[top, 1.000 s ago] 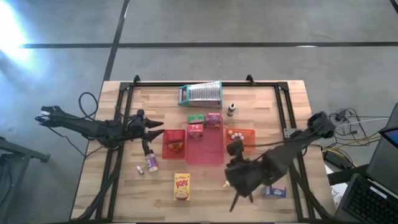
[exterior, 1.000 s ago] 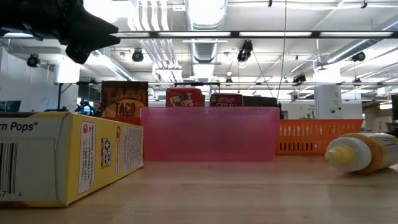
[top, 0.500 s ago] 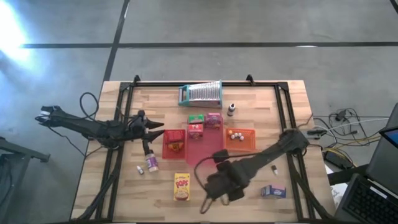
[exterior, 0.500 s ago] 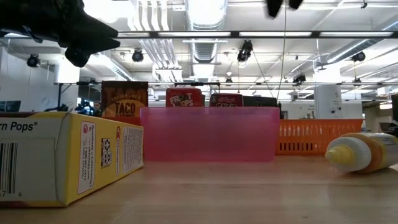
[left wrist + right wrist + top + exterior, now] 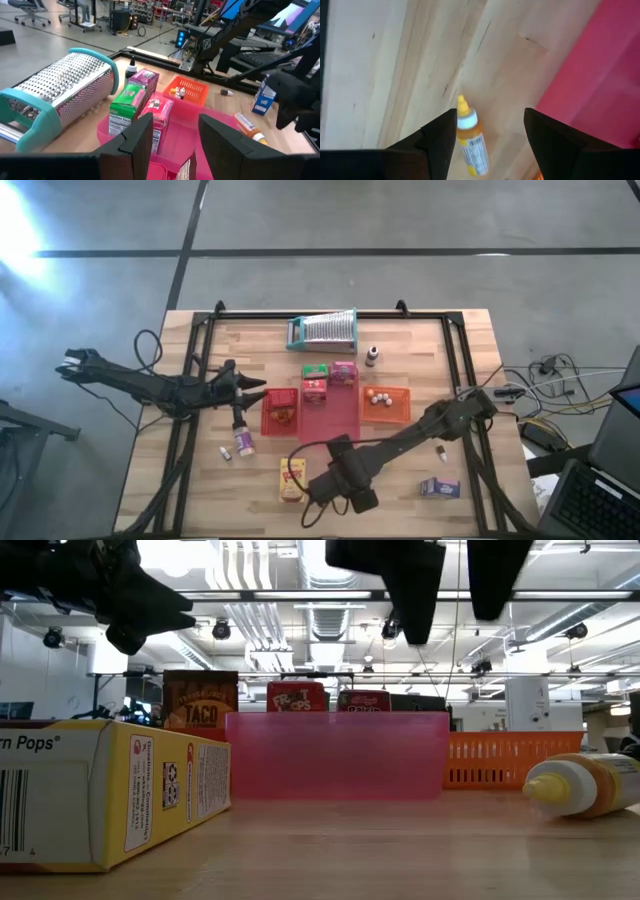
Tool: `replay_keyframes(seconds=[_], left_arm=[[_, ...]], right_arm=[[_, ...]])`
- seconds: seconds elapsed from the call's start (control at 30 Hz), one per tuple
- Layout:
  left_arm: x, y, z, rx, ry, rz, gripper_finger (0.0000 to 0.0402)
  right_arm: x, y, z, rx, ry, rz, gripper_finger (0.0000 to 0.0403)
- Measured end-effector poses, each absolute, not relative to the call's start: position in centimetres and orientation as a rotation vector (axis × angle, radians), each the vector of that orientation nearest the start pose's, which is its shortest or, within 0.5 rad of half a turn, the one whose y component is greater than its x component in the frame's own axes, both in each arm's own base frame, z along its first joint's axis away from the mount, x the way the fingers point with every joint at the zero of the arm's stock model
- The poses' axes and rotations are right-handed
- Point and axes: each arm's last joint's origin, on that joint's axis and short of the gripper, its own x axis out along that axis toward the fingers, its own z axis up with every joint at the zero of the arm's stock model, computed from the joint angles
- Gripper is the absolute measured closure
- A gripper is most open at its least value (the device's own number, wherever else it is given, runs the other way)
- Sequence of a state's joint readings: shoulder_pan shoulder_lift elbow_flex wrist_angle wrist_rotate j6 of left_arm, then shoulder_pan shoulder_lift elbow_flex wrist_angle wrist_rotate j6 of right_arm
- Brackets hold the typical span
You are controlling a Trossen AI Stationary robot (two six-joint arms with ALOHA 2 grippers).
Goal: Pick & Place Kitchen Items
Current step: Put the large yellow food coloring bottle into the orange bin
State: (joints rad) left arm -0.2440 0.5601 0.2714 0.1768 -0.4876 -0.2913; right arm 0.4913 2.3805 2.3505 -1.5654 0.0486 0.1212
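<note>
A wooden tabletop [image 5: 470,340] framed by black rails, in a large workshop hall with ceiling ducts.

Near edge: the yellow Pops box [image 5: 291,480] lies flat, beside my right hand [image 5: 330,492], which hangs above the tabletop with its fingers spread wide and empty. Directly ahead of this hand, between its fingers in the right wrist view, lies a small orange squeeze bottle [image 5: 471,145] on its side on bare wood, just beside the pink tray [image 5: 332,420]. I judge its long axis to run roughly along the gap between the fingers, so the wrist should need no turning to close across its body. A blue-purple box [image 5: 439,488] sits toward the near right corner.

Middle: a spice jar [image 5: 243,442] lies near the left rail; my left hand [image 5: 250,389] waits above it, fingers parted, nothing held. The red tray [image 5: 279,410] holds a brown packet; the orange tray [image 5: 385,402] holds tiny bottles.

Far edge: green and pink boxes [image 5: 330,372], then the grater [image 5: 323,331].

The right hand is much the nearer to the bottle.
</note>
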Motion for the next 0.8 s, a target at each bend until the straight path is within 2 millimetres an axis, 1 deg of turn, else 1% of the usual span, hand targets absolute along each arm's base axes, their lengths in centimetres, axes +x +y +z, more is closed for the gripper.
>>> replay_keyframes(seconds=[0.13, 0.23, 0.37, 0.5, 0.6, 0.8], left_arm=[[14.1, -2.1, 22.0, -0.249, 0.076, 0.258, 0.0238], [14.2, -2.1, 21.9, -0.254, 0.082, 0.259, 0.0238], [14.4, -2.2, 21.6, -0.273, 0.094, 0.262, 0.0238], [14.5, -2.2, 21.2, -0.272, 0.114, 0.265, 0.0238], [14.5, -2.2, 21.0, -0.277, 0.122, 0.267, 0.0238], [14.6, -2.3, 20.8, -0.276, 0.130, 0.269, 0.0238]], right_arm=[[40.4, 22.2, 22.8, -0.342, 1.577, 0.243, 0.0178], [40.2, 22.8, 22.1, -0.358, 1.591, 0.249, 0.0186], [40.4, 23.4, 20.5, -0.373, 1.620, 0.248, 0.0198], [40.4, 23.9, 19.5, -0.377, 1.635, 0.239, 0.0208], [40.4, 24.2, 18.9, -0.382, 1.644, 0.237, 0.0214], [39.9, 24.8, 18.5, -0.386, 1.650, 0.228, 0.0224]])
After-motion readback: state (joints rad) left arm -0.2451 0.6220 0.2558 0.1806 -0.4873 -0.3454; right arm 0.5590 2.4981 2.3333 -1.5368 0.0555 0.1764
